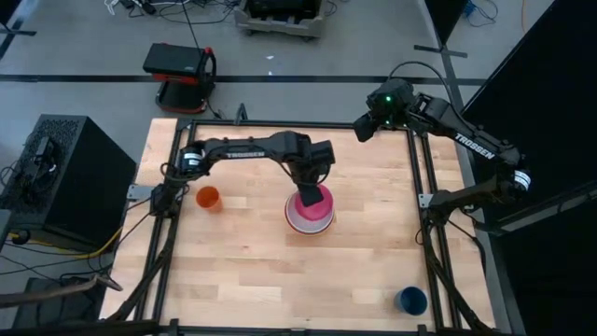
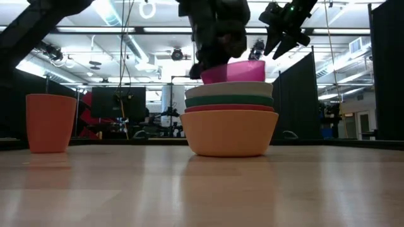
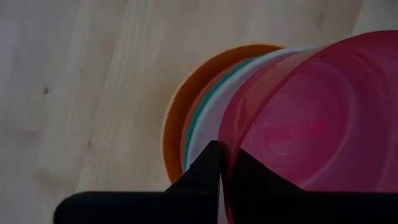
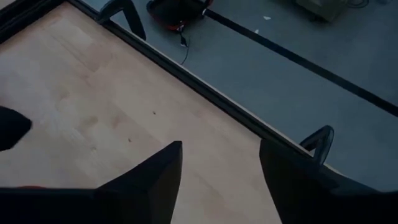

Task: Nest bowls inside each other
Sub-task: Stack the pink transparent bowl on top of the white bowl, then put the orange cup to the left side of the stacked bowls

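At the table's middle stands a stack of bowls: light orange (image 2: 228, 133) at the bottom, then red-orange (image 2: 228, 108), teal (image 2: 228, 99) and white (image 2: 228, 89), each nested in the one below. The magenta-pink bowl (image 2: 243, 70) is over the stack, slightly tilted, its underside sunk behind the white rim. My left gripper (image 3: 222, 165) is shut on it from above. My right gripper (image 4: 221, 168) hangs open and holds nothing, high over the table's far right corner (image 1: 364, 129). My left gripper pinches the pink bowl's rim (image 3: 226, 155), one finger inside the bowl and one outside, on the side toward the table's far edge. The fingers point steeply down. The bowl hangs slightly tilted, its bottom within the white bowl (image 3: 208, 118); whether it rests there I cannot tell.
A small orange cup (image 1: 208, 197) stands left of the stack, and a small dark blue cup (image 1: 411, 300) stands at the near right corner. Black frame rails (image 1: 418, 196) run along the table's edges. Bare wood lies in front of the stack.
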Controlling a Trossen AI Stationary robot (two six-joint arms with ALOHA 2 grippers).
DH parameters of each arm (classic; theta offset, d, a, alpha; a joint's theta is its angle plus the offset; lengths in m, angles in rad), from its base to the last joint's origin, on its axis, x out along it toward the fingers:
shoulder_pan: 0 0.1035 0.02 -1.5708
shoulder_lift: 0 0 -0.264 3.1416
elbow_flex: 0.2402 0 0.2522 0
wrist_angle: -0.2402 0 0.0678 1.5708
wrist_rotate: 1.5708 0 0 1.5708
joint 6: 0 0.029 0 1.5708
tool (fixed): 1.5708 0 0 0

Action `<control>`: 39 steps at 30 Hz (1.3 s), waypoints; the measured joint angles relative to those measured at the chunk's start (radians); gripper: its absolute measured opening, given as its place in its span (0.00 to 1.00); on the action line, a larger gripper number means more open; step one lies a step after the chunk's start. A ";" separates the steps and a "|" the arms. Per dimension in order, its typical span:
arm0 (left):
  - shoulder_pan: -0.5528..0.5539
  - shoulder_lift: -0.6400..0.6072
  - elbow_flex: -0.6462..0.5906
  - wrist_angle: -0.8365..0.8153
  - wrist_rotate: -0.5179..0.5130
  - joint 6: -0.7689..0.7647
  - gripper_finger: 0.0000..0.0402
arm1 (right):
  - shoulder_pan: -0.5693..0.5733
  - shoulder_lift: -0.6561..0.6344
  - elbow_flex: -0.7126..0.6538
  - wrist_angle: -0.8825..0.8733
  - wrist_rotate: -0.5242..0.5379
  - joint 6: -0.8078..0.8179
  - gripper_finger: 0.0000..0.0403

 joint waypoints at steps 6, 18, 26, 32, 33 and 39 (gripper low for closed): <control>-0.001 0.033 -0.001 -0.035 0.002 0.003 0.00 | 0.000 0.000 0.000 0.000 0.000 0.000 0.48; -0.001 0.033 -0.001 -0.044 0.008 0.005 0.09 | 0.000 0.000 0.000 0.000 0.000 0.002 0.51; -0.002 0.033 -0.001 -0.046 0.044 0.006 0.22 | 0.000 0.000 0.000 0.001 0.000 0.005 0.52; -0.003 0.026 -0.001 -0.046 0.077 0.005 0.34 | 0.000 0.000 0.000 0.002 0.000 0.006 0.53; -0.003 0.017 -0.001 -0.046 0.080 0.006 0.36 | 0.000 0.000 0.000 0.002 0.000 0.006 0.53; 0.006 -0.020 0.048 -0.062 0.083 0.006 0.43 | 0.000 0.000 0.000 0.002 0.000 0.006 0.51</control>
